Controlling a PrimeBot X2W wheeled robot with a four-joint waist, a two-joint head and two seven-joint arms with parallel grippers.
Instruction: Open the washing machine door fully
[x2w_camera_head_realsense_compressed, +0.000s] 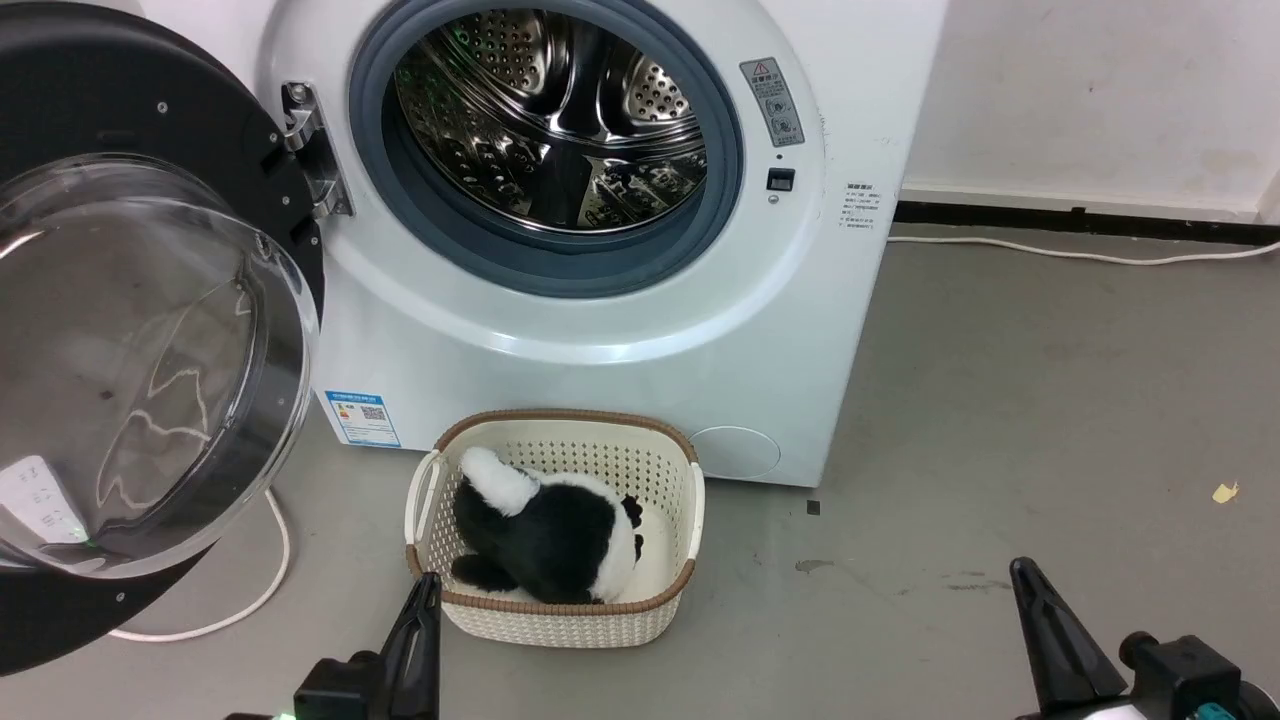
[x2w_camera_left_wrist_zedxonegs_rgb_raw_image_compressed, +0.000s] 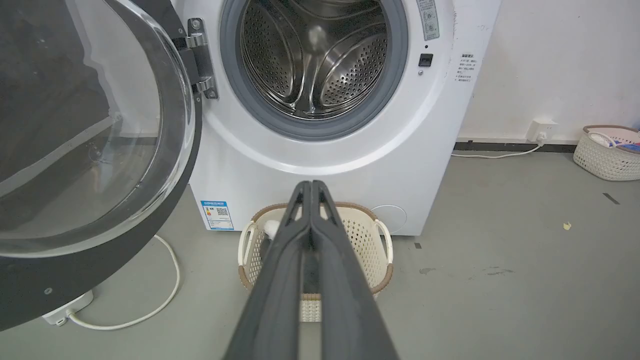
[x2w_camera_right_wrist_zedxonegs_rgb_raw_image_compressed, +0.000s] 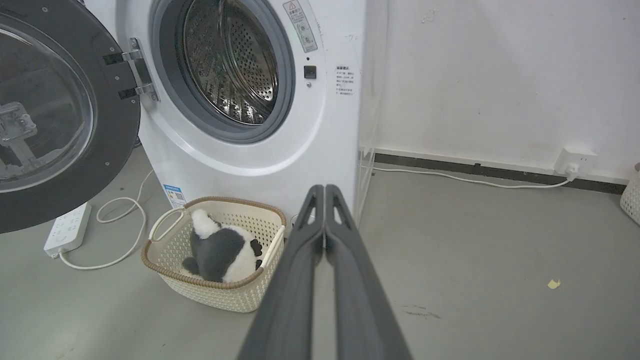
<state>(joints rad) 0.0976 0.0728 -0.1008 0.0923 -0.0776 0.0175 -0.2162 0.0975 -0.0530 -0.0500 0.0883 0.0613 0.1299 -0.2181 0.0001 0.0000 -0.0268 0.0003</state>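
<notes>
The washing machine door (x2w_camera_head_realsense_compressed: 140, 340), round with a glossy black rim and a bulging clear glass bowl, stands swung out to the left on its hinge (x2w_camera_head_realsense_compressed: 305, 150). It also appears as the door (x2w_camera_left_wrist_zedxonegs_rgb_raw_image_compressed: 90, 135) in the left wrist view and the door (x2w_camera_right_wrist_zedxonegs_rgb_raw_image_compressed: 55, 110) in the right wrist view. The grey-gasketed steel drum opening (x2w_camera_head_realsense_compressed: 550, 130) lies uncovered. My left gripper (x2w_camera_head_realsense_compressed: 425, 600) sits at the bottom left, shut and empty, its fingers (x2w_camera_left_wrist_zedxonegs_rgb_raw_image_compressed: 295, 235) pressed together. My right gripper (x2w_camera_head_realsense_compressed: 1025, 580) sits at the bottom right, shut and empty, well away from the door.
A cream basket (x2w_camera_head_realsense_compressed: 680, 590) with a black-and-white plush toy (x2w_camera_head_realsense_compressed: 550, 530) stands on the grey floor in front of the machine. A white cable (x2w_camera_head_realsense_compressed: 260, 590) and a power strip (x2w_camera_right_wrist_zedxonegs_rgb_raw_image_compressed: 67, 227) lie under the door. Another basket (x2w_camera_left_wrist_zedxonegs_rgb_raw_image_compressed: 607, 155) stands by the right wall.
</notes>
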